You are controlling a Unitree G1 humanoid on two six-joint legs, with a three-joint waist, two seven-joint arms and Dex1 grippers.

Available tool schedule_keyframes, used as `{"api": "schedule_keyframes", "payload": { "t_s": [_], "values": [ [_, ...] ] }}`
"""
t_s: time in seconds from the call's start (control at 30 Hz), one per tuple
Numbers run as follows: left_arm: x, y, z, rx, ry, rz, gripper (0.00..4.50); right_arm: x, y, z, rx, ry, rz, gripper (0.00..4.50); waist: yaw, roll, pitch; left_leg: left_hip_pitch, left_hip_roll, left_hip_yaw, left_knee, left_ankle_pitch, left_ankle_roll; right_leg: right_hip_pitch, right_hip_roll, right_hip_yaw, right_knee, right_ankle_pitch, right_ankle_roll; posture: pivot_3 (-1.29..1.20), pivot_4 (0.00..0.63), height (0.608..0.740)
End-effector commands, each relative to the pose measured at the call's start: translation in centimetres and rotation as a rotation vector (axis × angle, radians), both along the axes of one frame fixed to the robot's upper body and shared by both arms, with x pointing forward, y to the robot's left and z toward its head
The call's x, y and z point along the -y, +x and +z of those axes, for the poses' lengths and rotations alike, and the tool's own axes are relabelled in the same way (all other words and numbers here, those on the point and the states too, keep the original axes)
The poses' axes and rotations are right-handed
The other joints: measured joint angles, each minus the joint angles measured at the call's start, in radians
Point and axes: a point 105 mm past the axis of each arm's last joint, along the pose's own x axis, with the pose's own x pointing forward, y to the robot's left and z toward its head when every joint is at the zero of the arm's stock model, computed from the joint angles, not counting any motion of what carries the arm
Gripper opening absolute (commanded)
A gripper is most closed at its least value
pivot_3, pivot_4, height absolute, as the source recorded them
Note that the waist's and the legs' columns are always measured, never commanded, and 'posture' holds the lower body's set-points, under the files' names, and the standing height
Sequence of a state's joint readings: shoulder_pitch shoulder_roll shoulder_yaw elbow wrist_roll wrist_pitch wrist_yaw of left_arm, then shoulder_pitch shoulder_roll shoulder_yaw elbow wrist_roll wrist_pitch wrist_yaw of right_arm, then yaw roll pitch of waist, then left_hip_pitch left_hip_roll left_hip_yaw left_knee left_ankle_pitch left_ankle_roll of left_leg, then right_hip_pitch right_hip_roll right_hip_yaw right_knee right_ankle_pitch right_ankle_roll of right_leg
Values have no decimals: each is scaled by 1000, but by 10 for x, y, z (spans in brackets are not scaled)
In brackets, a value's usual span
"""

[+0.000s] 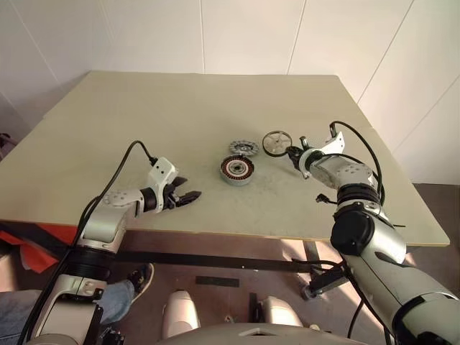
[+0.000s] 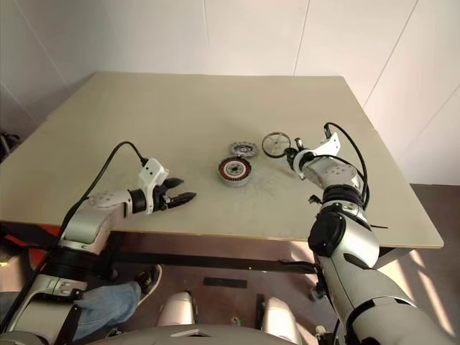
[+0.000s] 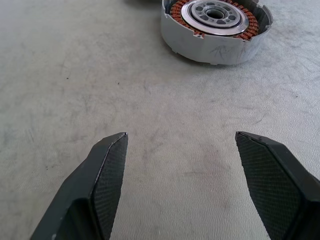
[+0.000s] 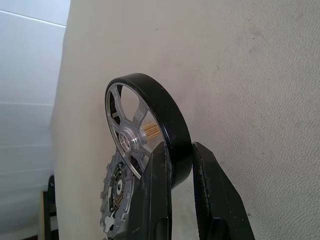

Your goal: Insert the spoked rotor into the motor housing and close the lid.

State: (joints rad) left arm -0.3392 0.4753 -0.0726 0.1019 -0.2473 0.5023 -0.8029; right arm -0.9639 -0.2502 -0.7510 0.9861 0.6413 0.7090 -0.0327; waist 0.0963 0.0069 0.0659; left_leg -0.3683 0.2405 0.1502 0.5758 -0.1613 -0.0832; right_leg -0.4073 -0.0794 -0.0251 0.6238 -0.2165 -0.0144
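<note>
Pinching the wheel by its black rim, my right gripper has its two fingers nearly together, one on each face of the rim. The wheel stands on edge between them, its silver spokes and hub turned to one side, and it pokes out past my fingertips, off the table.

Just beyond that wheel, to the left of my right gripper, the toothed grey lid lies flat on the table. From my right wrist I see it right behind the wheel's lower edge. The round can with its red and black windings sits a little nearer to me than the lid, and further left of my right gripper, close to the lid but whether they touch I cannot tell.

My left gripper hovers low over the table with its fingers spread wide and nothing between them. The can lies ahead of it and a bit to its right, apart from the fingertips, with bare tabletop in between. The lid and the wheel are further off still, past the can.
</note>
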Motion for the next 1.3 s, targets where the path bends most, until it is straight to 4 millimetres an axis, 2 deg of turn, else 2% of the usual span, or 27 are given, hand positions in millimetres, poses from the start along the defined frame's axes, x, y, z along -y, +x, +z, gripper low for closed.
{"api": "schedule_keyframes", "payload": {
  "t_s": [0.03,0.17,0.37,0.47,0.6,0.77,0.87,1.3],
  "values": [
    [2,1,12,59,10,-18,3652,-6,9,37,123,22,56,271,0,0,0,0,0,0,0,0,0,0,0,0,0,0,0,0,0,740],
    [3,0,10,56,10,-21,3652,-25,-1,61,197,21,221,271,1,0,0,0,0,0,0,0,0,0,0,0,0,0,0,0,0,740],
    [5,-1,7,52,10,-27,3652,-50,-30,75,215,-12,417,271,4,0,0,0,0,0,0,0,0,0,0,0,0,0,0,0,0,740],
    [7,0,7,54,9,-31,3652,-64,-45,67,178,-29,492,271,5,0,0,0,0,0,0,0,0,0,0,0,0,0,0,0,0,740],
    [8,0,6,56,8,-32,3652,-73,-56,43,85,-47,515,271,6,0,0,1,0,0,0,1,-1,0,0,0,0,0,0,0,0,740],
    [6,-1,5,55,10,-27,3652,-83,-61,43,85,-41,545,271,5,1,0,1,0,0,-1,1,-1,0,0,1,0,0,1,0,0,740],
    [5,-1,5,55,11,-23,3652,-83,-62,35,56,-55,537,271,6,1,0,1,0,0,-1,1,-2,0,0,1,0,0,1,0,0,740],
    [5,0,6,56,14,-22,3652,-78,-63,27,26,-80,517,271,6,1,0,1,0,0,-2,1,-3,0,0,1,0,0,1,0,0,740]
  ]
}}
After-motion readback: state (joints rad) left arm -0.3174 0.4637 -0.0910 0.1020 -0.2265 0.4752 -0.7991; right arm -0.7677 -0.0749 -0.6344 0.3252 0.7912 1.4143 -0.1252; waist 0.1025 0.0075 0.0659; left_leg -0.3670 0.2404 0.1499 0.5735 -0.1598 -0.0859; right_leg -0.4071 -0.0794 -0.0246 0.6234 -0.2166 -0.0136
